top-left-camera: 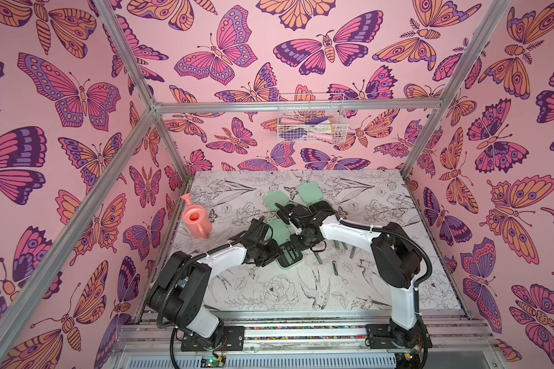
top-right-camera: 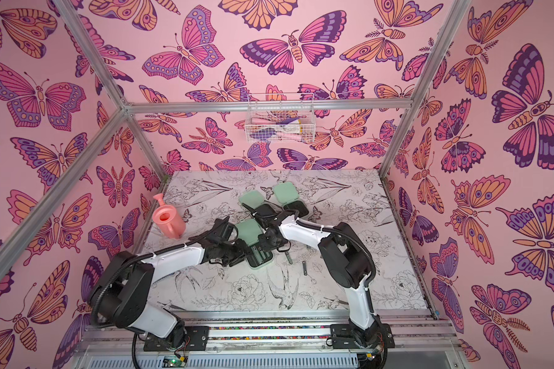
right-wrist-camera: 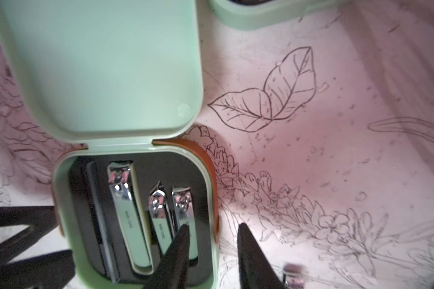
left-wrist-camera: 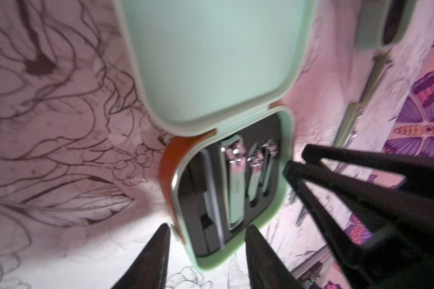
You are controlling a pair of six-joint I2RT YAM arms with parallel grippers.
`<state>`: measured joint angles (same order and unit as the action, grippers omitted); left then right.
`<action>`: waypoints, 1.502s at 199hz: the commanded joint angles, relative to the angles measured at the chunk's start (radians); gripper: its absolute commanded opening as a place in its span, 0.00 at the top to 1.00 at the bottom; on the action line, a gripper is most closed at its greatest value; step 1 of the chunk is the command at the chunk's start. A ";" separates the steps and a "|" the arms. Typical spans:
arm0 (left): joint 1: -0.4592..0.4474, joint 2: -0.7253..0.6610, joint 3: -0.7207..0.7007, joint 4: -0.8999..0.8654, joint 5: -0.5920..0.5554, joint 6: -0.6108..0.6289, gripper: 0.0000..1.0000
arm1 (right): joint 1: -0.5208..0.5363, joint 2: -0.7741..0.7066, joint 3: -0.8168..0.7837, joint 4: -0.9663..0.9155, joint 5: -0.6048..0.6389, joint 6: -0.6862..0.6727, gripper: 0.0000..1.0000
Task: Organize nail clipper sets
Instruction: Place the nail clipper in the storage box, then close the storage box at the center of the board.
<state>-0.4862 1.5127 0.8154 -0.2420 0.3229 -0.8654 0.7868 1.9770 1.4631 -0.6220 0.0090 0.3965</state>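
Lying open: nearest case (right-wrist-camera: pixel 105 75) (clippers (right-wrist-camera: pixel 128 215) slotted inside).

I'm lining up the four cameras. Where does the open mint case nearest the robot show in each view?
Top view: open mint case mid-table, right of the pink watering can.
Top view: open mint case, same spot.
Left wrist: open mint case mid-frame, ahead of the left tool.
Right wrist: open mint case beside the right tool, one fingertip over its tray.
Shared landmark: the floral-print tabletop beneath it.
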 commanded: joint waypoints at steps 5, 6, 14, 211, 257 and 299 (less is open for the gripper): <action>0.043 -0.117 0.088 -0.191 -0.111 0.095 0.32 | 0.002 -0.152 -0.028 -0.018 0.014 0.045 0.65; 0.047 -0.121 0.090 -0.194 -0.114 0.096 0.32 | 0.002 -0.157 -0.034 -0.017 0.013 0.049 0.65; 0.081 -0.145 0.102 -0.218 -0.127 0.114 0.30 | 0.002 -0.195 -0.078 -0.003 -0.008 0.081 0.66; 0.422 0.496 0.265 0.201 0.253 0.125 0.59 | 0.077 -0.247 -0.512 0.360 -0.124 0.445 0.82; 0.400 0.538 0.266 0.171 0.257 0.167 0.57 | 0.077 -0.249 -0.511 0.334 -0.065 0.446 0.82; 0.374 0.560 0.301 0.017 0.168 0.250 0.60 | 0.077 -0.275 -0.507 0.326 -0.036 0.449 0.82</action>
<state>-0.0898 2.0006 1.1408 -0.0101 0.6121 -0.6895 0.8581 1.7222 0.9516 -0.2729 -0.0753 0.8185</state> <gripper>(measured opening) 0.420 0.179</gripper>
